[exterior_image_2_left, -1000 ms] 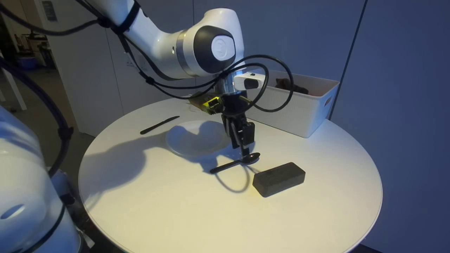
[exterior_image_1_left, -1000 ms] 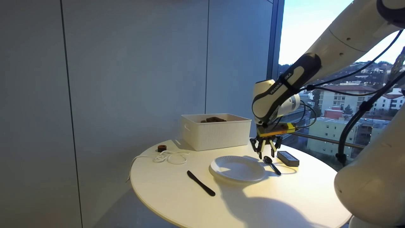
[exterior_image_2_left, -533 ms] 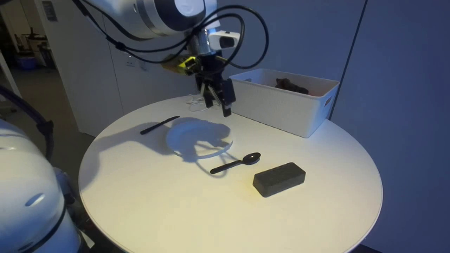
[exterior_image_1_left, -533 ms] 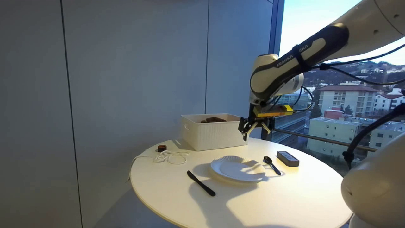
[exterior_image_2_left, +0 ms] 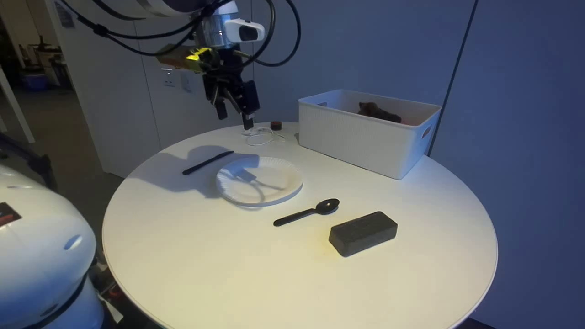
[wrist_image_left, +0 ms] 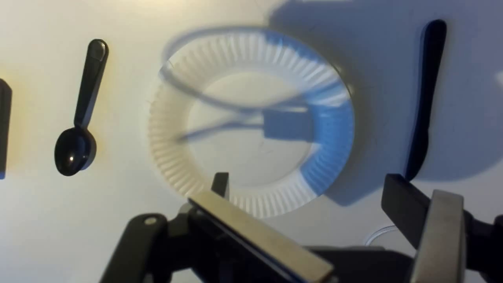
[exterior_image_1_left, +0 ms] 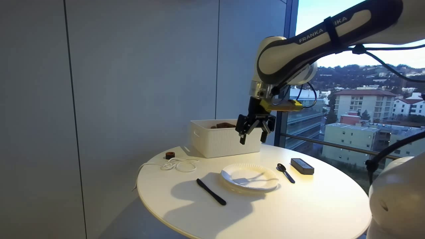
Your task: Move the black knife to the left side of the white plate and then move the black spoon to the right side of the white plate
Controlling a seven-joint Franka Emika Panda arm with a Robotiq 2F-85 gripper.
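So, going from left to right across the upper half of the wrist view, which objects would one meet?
Dark rectangular block (partly out of frame), glossy black spoon, round white plate with ridged rim, long black knife.

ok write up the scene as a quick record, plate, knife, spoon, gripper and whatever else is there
gripper: open, holding nothing, raised above the table
white plate: face up on the table
black knife: on the table, apart from the plate
black spoon: opposite the knife, between plate and dark block
white box: brown object inside, partly hidden
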